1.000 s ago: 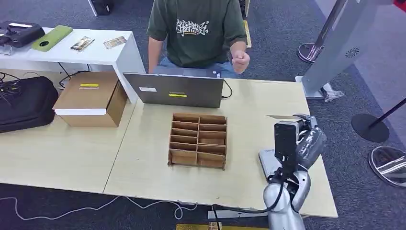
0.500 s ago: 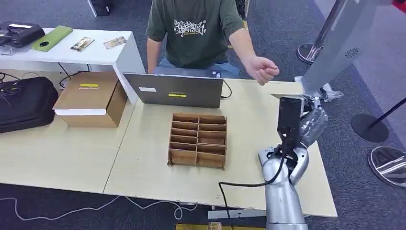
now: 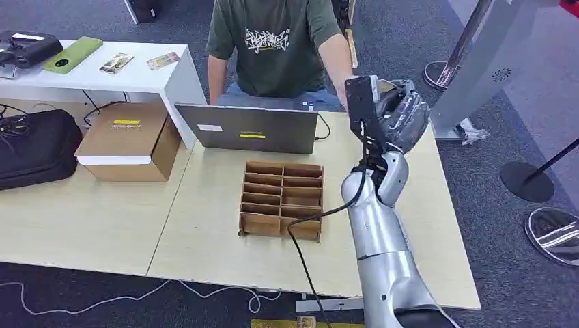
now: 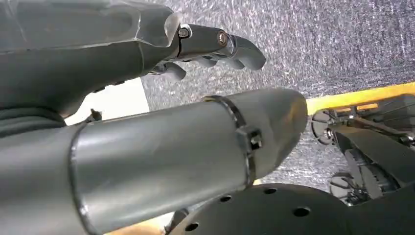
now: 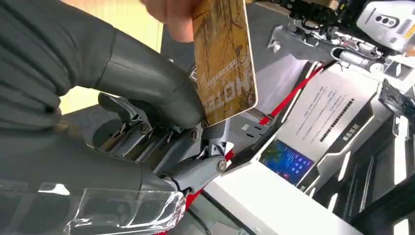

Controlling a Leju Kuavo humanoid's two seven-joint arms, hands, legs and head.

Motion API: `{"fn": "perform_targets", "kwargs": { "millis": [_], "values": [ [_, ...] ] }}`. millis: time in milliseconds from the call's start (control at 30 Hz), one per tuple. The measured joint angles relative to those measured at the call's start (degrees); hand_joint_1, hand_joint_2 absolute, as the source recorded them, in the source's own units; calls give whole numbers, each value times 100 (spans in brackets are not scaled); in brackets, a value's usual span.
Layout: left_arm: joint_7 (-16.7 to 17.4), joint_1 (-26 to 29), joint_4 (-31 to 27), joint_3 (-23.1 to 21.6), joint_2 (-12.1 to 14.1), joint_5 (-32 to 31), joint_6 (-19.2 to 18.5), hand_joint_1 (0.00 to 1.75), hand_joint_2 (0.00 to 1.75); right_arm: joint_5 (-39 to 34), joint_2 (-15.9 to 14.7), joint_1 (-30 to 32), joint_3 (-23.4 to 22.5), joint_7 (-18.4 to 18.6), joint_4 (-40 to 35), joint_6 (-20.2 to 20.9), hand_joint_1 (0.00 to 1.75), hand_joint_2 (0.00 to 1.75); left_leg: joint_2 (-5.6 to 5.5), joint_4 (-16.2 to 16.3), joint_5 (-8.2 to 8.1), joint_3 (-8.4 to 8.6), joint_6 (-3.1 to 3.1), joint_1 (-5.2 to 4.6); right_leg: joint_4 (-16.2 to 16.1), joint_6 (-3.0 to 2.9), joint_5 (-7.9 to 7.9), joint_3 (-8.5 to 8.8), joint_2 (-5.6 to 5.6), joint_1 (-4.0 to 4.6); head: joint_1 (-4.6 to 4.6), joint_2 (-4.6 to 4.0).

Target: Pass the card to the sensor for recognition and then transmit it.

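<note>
Card (image 5: 225, 58), brown and printed, sat pinched between the thumb and fingers of the right hand (image 3: 399, 109), raised beside the person's hand (image 5: 171, 14), while the left hand (image 4: 215, 46) hung empty, fingers loosely apart.

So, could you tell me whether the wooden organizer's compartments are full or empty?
Empty: the wooden organizer shows only bare compartments in the head view.
</note>
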Motion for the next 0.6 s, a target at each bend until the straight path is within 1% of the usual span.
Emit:
{"fn": "perform_targets", "kwargs": {
  "millis": [267, 433, 600],
  "values": [
    [13, -33, -2, 0, -4, -342, 13, 0, 0, 784, 0, -747, 9, 473, 1145, -70, 175, 175, 1, 0, 0, 1, 0, 0, 0, -2, 2, 0, 1, 0, 0, 0],
    [26, -70, -15, 0, -2, -372, 17, 0, 0, 993, 0, -1030, 9, 573, 1707, -160, 175, 175, 0, 0, 1, 2, -1, 0, 0, -2, 3, 0, 0, 0, 0, 0],
    [57, -88, -17, 0, 9, -363, 15, 0, 0, 1013, 0, -1147, 9, 578, 2012, -184, 175, 175, 0, 1, 1, 2, -1, 0, 0, -2, 3, 0, 0, 0, 2, 0]
  ]
}}
